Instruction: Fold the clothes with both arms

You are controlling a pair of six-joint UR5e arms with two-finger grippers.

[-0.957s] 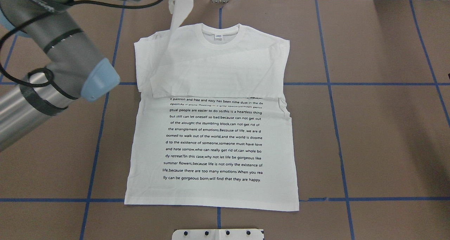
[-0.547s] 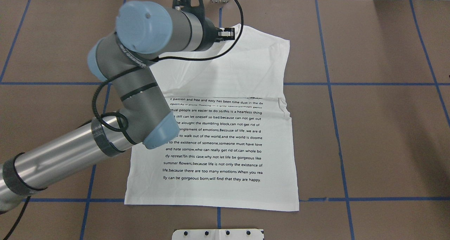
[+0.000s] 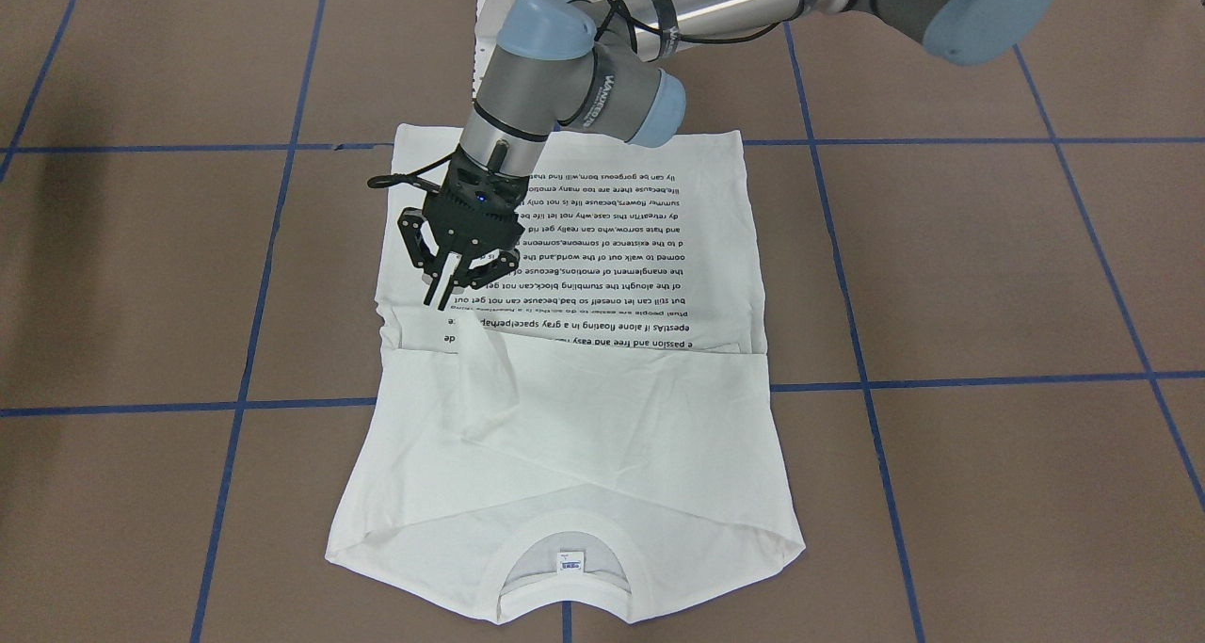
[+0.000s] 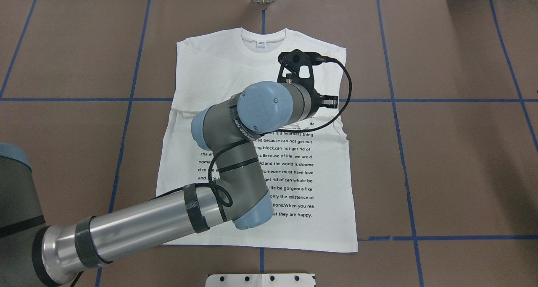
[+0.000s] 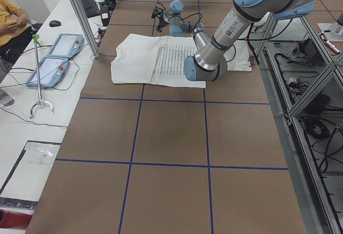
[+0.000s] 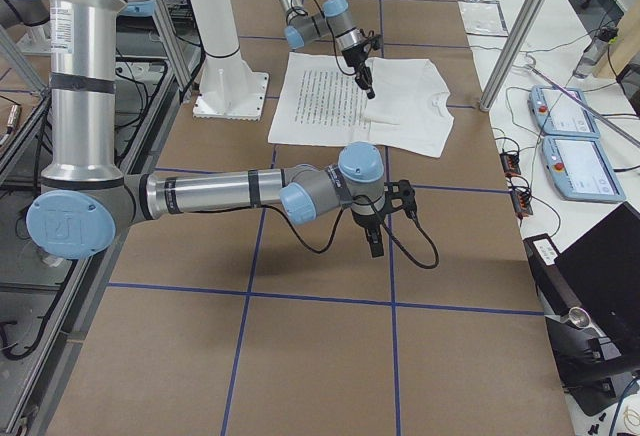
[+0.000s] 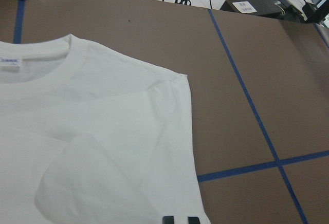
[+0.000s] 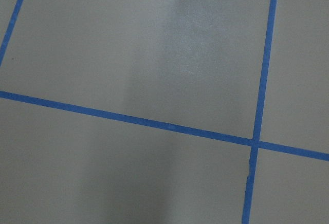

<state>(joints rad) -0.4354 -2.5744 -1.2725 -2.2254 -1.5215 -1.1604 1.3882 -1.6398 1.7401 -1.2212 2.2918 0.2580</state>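
Observation:
The white long-sleeved shirt point(image 4: 294, 186) lies flat on the brown table, printed text up, collar point(image 4: 263, 38) at the far side. My left arm point(image 4: 235, 152) reaches across it. In the front-facing view the left gripper point(image 3: 441, 302) hangs just above the text, fingers nearly together, just clear of the cuff end of a sleeve point(image 3: 490, 389) that drapes across the chest. The left wrist view shows two fingertips point(image 7: 167, 219) low over white cloth. My right gripper point(image 6: 373, 246) hovers over bare table beside the shirt; I cannot tell whether it is open or shut.
The white pedestal plate point(image 4: 260, 280) sits at the near table edge. Blue tape lines point(image 4: 441, 100) grid the brown surface. Two teach pendants point(image 5: 53, 57) lie on a side bench, where a person point(image 5: 13, 22) sits.
My left arm has swung from the far left corner across the shirt toward its right side, carrying the raised sleeve with it; the sleeve now lies over the chest.

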